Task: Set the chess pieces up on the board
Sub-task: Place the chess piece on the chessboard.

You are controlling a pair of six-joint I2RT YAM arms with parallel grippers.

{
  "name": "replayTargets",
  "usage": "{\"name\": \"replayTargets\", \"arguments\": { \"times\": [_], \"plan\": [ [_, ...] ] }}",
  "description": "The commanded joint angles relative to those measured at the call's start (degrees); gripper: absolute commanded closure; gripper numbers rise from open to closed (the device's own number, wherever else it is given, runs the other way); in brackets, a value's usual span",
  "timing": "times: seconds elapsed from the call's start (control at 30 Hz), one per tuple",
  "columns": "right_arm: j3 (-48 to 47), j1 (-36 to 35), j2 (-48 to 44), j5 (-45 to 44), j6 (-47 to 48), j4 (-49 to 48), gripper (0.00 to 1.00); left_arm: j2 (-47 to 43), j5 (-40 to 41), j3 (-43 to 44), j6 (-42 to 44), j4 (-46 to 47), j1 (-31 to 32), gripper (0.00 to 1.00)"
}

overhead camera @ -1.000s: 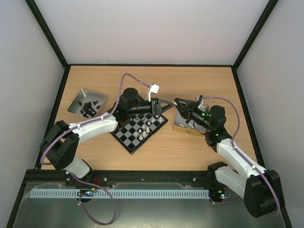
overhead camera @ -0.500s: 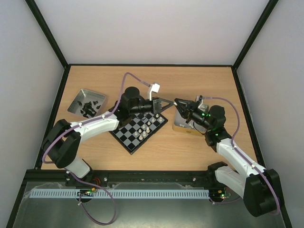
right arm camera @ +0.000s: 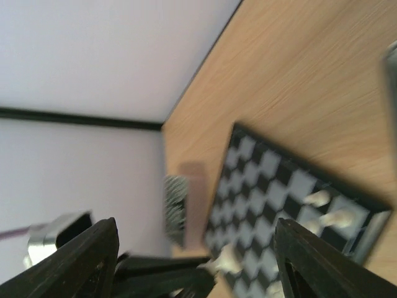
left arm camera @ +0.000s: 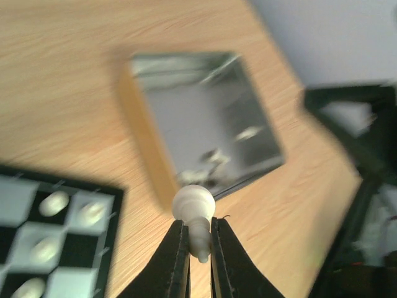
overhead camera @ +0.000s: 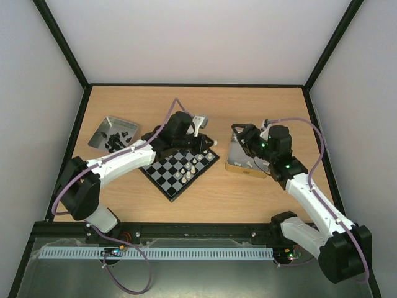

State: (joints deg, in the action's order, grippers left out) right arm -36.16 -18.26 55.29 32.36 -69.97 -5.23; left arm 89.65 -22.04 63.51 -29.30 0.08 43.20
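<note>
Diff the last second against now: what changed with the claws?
The left claw shut on a white piece; the right claw opened, apparently releasing it, and drew back over the metal tray. The board, its pieces and the far-left tray stayed put.

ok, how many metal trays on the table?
2. The left tray sits far-left of the board and holds dark pieces. The right tray sits right of the board, partly covered by the right arm. No others visible.
</note>
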Motion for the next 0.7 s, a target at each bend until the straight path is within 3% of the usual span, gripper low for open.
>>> {"name": "replayTargets", "arguments": {
  "times": [0.0,0.13,0.37,0.67],
  "plan": [
    [-5.03,-0.03,0.71,-18.38,14.02,19.15,0.32,0.08,14.82,5.7,9.69,-28.19,1.4,0.98],
    [-6.02,-0.02,0.89,-26.03,17.31,23.09,0.31,6.22,19.99,12.19,10.94,-39.79,2.59,0.98],
    [-4.87,-0.04,1.37,-26.88,17.86,22.77,0.32,15.58,24.53,20.75,10.96,-49.05,5.99,0.97],
    [-4.05,-0.07,1.78,-26.64,17.73,22.67,0.32,22.48,24.3,24.59,10.72,-51.1,6.75,0.95]
  ]
}}
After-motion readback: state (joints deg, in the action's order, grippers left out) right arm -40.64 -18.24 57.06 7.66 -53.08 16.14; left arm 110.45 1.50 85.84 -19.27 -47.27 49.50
